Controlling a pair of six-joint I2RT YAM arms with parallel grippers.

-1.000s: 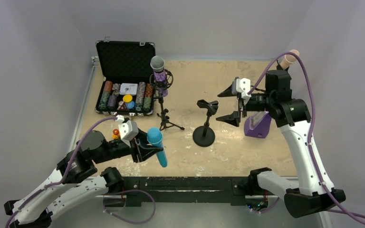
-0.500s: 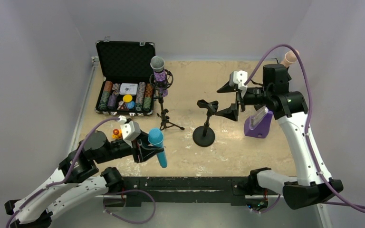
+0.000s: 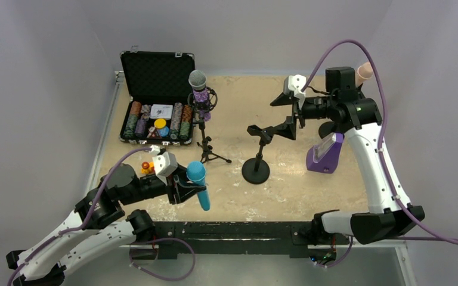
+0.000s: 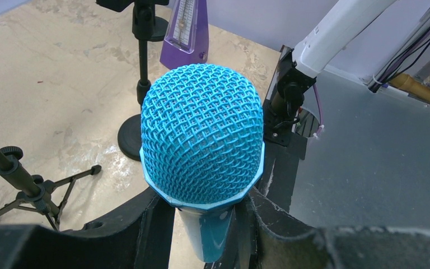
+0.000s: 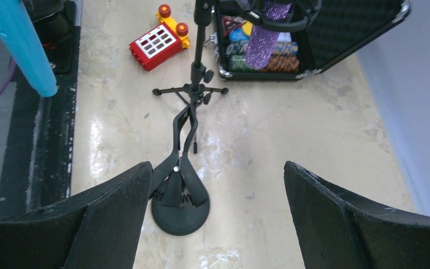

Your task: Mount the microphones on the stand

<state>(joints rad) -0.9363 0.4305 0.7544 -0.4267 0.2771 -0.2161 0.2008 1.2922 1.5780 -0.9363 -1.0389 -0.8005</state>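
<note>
Left gripper (image 3: 185, 191) is shut tight on the blue microphone (image 3: 198, 185), gripping the handle just below the mesh head. The microphone is held clear of the table (image 3: 310, 190) at the near left, head up and handle slanting down toward the near edge. Right gripper (image 3: 285, 115) stands wide open, holding nothing, in the air just right of the clip on the round-base stand (image 3: 256, 170) at mid-table. The purple microphone (image 3: 199, 86) sits upright in the cradle of the tripod stand (image 3: 206, 146), beside the open chip case (image 3: 157, 89) at the far left. One end of the pink microphone (image 3: 365, 71) shows at the far right behind the right arm (its support cannot be told). A purple metronome (image 3: 325, 154) stands right of the round-base stand.
</note>
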